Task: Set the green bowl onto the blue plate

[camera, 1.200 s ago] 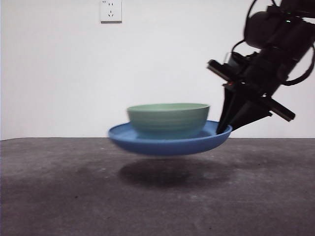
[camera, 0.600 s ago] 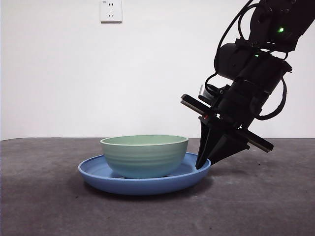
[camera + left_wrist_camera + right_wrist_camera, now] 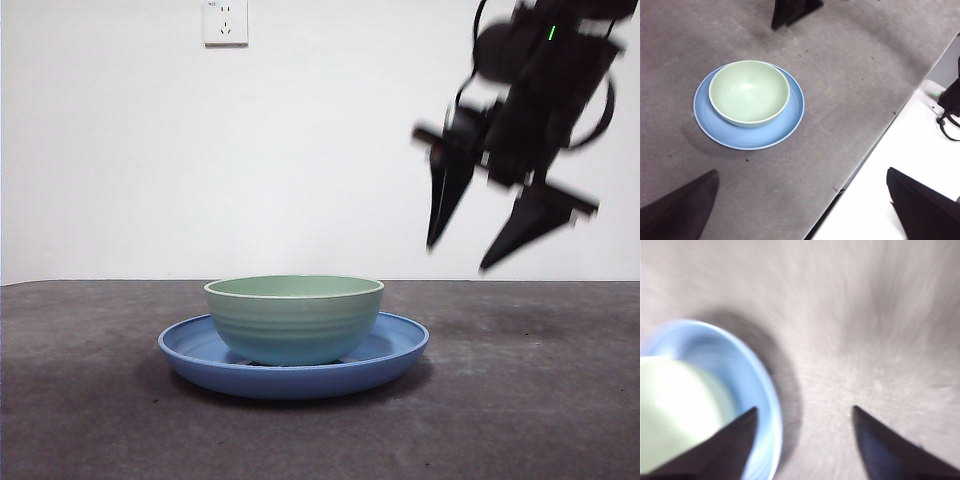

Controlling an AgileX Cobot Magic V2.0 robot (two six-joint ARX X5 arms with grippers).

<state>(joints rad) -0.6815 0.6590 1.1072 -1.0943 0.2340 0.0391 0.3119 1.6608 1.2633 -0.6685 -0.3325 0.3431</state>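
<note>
The green bowl [image 3: 294, 318] stands upright inside the blue plate [image 3: 395, 355], which rests on the dark table. Both show from above in the left wrist view, bowl [image 3: 749, 91] on plate [image 3: 790, 120], and blurred in the right wrist view, bowl [image 3: 675, 415] and plate [image 3: 747, 385]. My right gripper [image 3: 462, 256] is open and empty, raised in the air above and to the right of the plate, blurred with motion; its midpoint shows in its own view [image 3: 804, 412]. My left gripper [image 3: 802, 182] is open and empty, high above the table.
A wall socket [image 3: 225, 20] sits on the white wall behind. The table edge [image 3: 865, 160] runs diagonally in the left wrist view, with white floor and a cable [image 3: 950, 120] beyond it. The right arm's jaw tips [image 3: 790, 11] show past the plate there.
The right gripper lowered the plate with the bowl onto the table, let go of the plate's rim, opened, and rose up and to the right.
</note>
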